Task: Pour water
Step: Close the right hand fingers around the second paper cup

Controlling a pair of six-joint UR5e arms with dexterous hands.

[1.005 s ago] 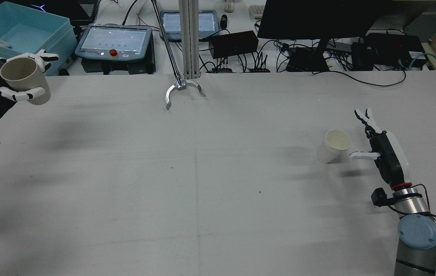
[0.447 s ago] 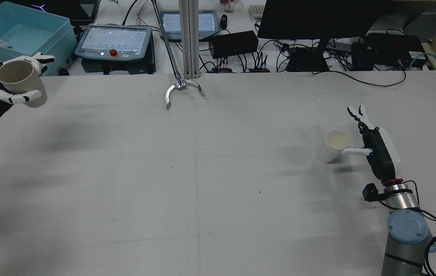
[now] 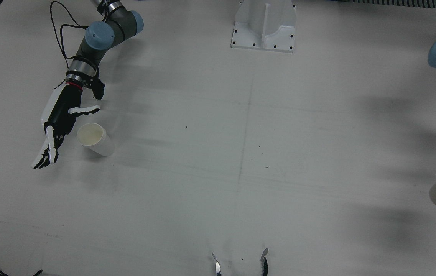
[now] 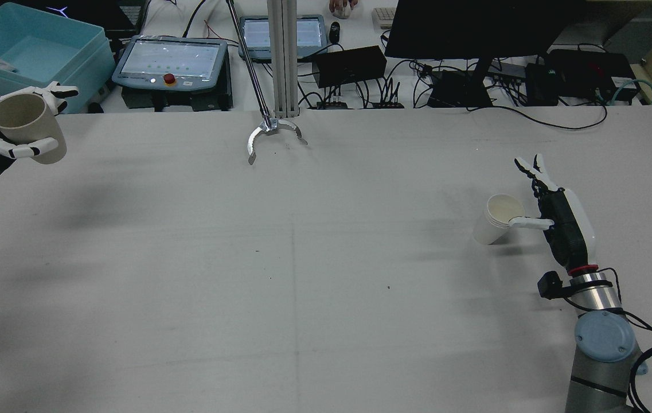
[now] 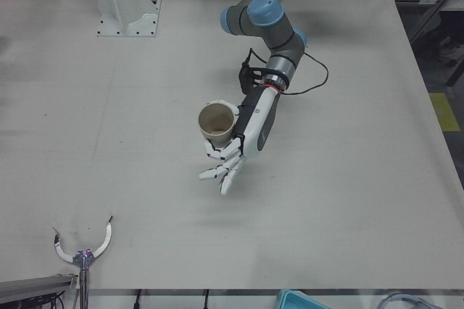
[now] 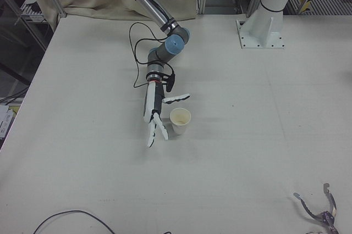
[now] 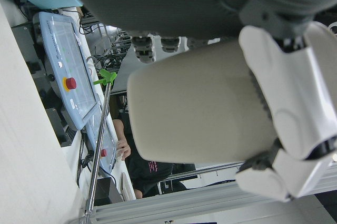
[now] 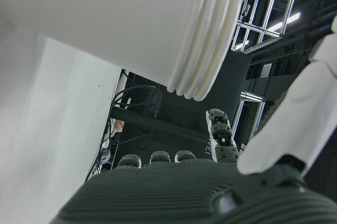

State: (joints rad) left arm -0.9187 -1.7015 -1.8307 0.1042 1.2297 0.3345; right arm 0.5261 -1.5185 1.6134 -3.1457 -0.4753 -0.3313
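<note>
White counter [image 4: 303, 258] carried my white cup [image 4: 498, 219]; my right hand [image 4: 561, 221] sat beside it, fingers [image 3: 49, 151] spread apart. My left hand [image 5: 243, 138] held the beige cup [image 5: 217, 120] aloft, fingers clamped around it.

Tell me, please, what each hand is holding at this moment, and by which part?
The left hand holds the beige cup by its side wall, clear of the table. The right hand is open beside the white cup, holding nothing.
</note>
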